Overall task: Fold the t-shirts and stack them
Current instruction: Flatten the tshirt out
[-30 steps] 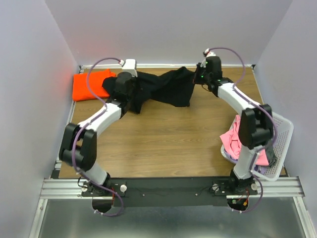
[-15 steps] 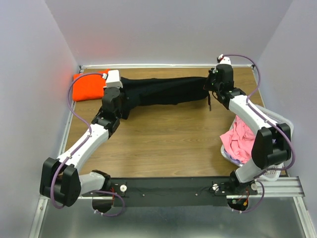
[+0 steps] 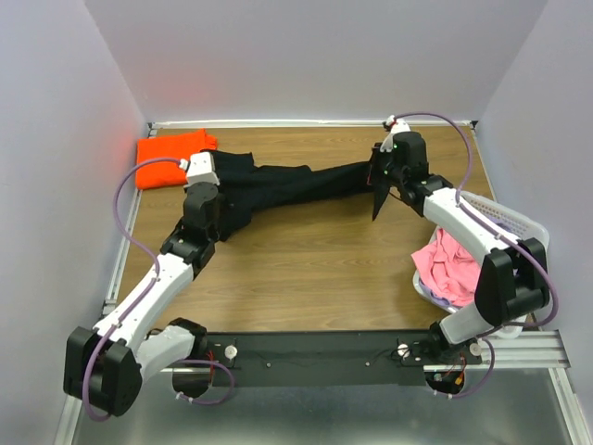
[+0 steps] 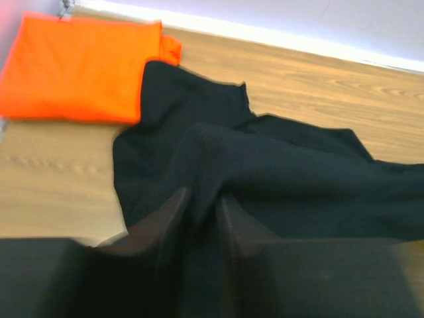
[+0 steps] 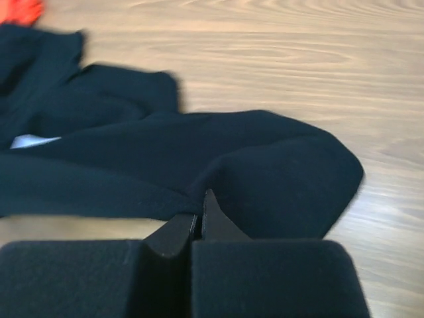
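Nearest, the white basket (image 3: 528, 232) holds a heap of pink clothes (image 3: 443, 264). Left of the basket and farther back, the black shirt (image 3: 287, 185) stretches as a twisted band above the table (image 3: 315, 260), the right claw (image 5: 199, 212) pinched on the end nearer the basket and the left claw (image 4: 202, 199) opening on a bunch at the other. Pulling harder could slip a pinch or lay the black shirt down roped, and its loose edge might drag the folded orange shirt (image 3: 171, 158), farthest from the basket.

**Robot test cell in a lab**

A wood-grain laminate surface (image 3: 315, 269) sits boxed in by plain pale grey walls (image 3: 315, 56). A white-and-black jointed left arm (image 3: 157, 287) and a matching right arm (image 3: 459, 213) are bolted to a slotted aluminium rail (image 3: 542, 352) at its near edge.
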{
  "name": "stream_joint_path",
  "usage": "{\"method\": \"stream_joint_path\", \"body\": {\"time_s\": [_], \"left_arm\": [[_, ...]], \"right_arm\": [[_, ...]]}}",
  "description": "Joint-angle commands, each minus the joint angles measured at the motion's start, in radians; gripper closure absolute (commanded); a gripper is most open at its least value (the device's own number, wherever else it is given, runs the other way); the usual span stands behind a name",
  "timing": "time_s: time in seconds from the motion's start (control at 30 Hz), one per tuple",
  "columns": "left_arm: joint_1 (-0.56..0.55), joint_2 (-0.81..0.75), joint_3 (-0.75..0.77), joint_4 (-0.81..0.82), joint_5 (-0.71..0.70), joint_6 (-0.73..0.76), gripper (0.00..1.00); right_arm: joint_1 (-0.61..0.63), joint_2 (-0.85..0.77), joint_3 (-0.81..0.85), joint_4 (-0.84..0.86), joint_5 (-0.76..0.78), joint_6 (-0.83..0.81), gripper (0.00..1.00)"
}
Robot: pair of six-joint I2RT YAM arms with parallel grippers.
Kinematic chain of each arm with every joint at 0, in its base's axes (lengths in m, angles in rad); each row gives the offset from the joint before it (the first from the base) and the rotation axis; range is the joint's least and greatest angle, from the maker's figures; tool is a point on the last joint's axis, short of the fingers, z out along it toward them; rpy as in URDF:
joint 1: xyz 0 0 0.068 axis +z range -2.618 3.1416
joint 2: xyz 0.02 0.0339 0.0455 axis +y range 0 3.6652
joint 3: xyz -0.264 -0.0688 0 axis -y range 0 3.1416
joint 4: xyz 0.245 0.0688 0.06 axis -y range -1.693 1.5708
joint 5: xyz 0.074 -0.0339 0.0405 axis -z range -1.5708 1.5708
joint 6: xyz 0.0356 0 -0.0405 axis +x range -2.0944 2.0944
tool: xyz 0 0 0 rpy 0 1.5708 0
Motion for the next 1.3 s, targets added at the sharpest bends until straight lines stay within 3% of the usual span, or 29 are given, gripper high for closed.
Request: {"method": "stream_joint_path", "body": {"time_s": [0.0, 0.03, 0.13, 0.17, 0.2, 0.3, 0.5, 0.7, 1.0, 1.23, 1.27], "left_arm": [[0.006, -0.087, -0.063, -0.067, -0.013, -0.062, 0.54], [0.006, -0.125, -0.093, -0.067, -0.001, -0.068, 0.49], [0.004, -0.182, -0.164, -0.021, 0.083, -0.085, 0.4], [0.004, -0.186, -0.178, 0.006, 0.116, -0.087, 0.28], [0.004, -0.188, -0.19, 0.013, 0.119, -0.093, 0.25], [0.006, -0.106, -0.195, 0.002, 0.062, -0.111, 0.23], [0.011, -0.009, -0.134, 0.02, 0.051, -0.123, 0.19], [0.024, 0.073, -0.109, 0.097, 0.171, -0.149, 0.18], [0.03, 0.22, -0.054, 0.179, 0.269, -0.137, 0.18], [0.03, 0.254, -0.035, 0.189, 0.272, -0.119, 0.18], [0.03, 0.255, -0.034, 0.189, 0.271, -0.116, 0.18]], "right_arm": [[0.048, -0.074, -0.03, -0.007, -0.082, -0.086, 0.96], [0.059, -0.085, -0.032, -0.007, -0.1, -0.097, 0.92], [0.064, -0.086, -0.03, -0.004, -0.13, -0.103, 0.59], [0.064, -0.08, -0.026, -0.002, -0.128, -0.097, 0.51], [0.064, -0.071, -0.021, -0.004, -0.142, -0.097, 0.39], [0.07, 0.007, 0.02, 0.01, -0.189, -0.088, 0.29], [0.082, 0.263, 0.168, 0.024, -0.194, -0.056, 0.27], [0.084, 0.493, 0.326, 0.025, -0.28, -0.054, 0.27], [0.085, 0.671, 0.427, 0.028, -0.273, -0.06, 0.27], [0.084, 0.704, 0.421, 0.021, -0.215, -0.094, 0.46], [0.084, 0.714, 0.432, 0.016, -0.226, -0.101, 0.55]]}}
